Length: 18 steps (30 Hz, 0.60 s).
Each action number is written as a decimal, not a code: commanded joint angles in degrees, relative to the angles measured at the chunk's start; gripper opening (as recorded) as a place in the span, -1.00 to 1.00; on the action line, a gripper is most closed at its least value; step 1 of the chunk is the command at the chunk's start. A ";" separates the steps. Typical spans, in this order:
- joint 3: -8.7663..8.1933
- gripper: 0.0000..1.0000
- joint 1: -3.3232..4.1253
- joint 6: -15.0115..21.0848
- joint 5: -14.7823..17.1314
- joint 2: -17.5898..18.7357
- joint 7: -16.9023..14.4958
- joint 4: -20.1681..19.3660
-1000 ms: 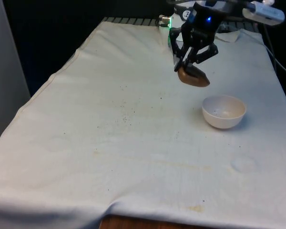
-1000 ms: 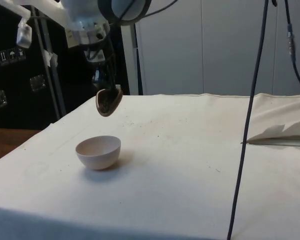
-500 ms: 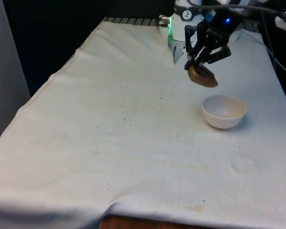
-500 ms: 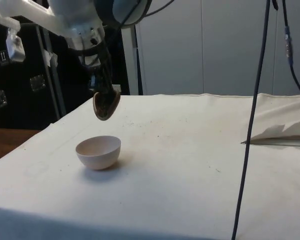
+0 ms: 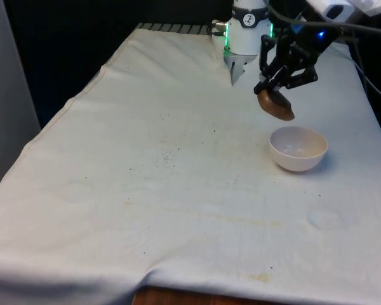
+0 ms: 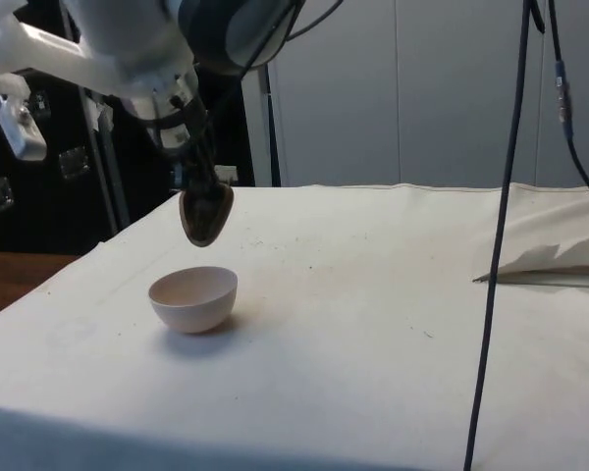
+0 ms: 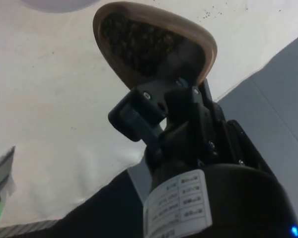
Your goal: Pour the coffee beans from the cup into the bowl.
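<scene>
Front view: black gripper (image 5: pixel 271 91) up in the air at the far right of the table, and it's got the brown cup (image 5: pixel 276 105) pinched by the rim.
Jaws: clamped on the cup's edge, one finger inside the rim and one outside, as the wrist view shows it.
Cup: wooden-looking, brown, tipped well over on its side, mouth turned off the vertical; it hangs above the cloth, touching nothing but the fingers.
Coffee beans: wrist view looks straight into the cup (image 7: pixel 154 42), and the dark coffee beans (image 7: pixel 134 42) are packed inside it, filling most of the hollow.
Bowl: small white bowl (image 5: pixel 298 148) standing upright on the cloth, just nearer the camera and a touch to the front view's right of the cup; its inside looks bare.
Side view: cup (image 6: pixel 205 214) hangs above the far rim of the bowl (image 6: pixel 192 298), clear air between the two, gripper (image 6: pixel 196 182) coming down at it from above.
Tablecloth: white tablecloth (image 5: pixel 178 190) with faint stains and a scatter of dark specks around the middle.
Cable: a dark cable (image 6: pixel 496 235) runs down the side view's right, well apart from cup and bowl.
</scene>
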 commanded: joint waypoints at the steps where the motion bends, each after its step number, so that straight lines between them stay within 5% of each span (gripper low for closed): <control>1: 0.00 -0.99 0.57 -0.92 -0.57 0.40 0.57 0.46; 5: 1.20 -0.99 0.57 -2.75 -2.41 1.15 2.01 1.15; 6: 1.26 -0.99 0.00 -1.78 -1.83 0.74 1.60 0.57; 7: 1.49 -0.99 0.57 -3.21 -2.86 1.32 2.35 1.32; 14: 3.32 -0.99 0.06 -5.73 -5.90 3.04 3.78 3.09; 18: 3.44 -0.99 0.40 -7.33 -8.02 5.10 4.30 5.10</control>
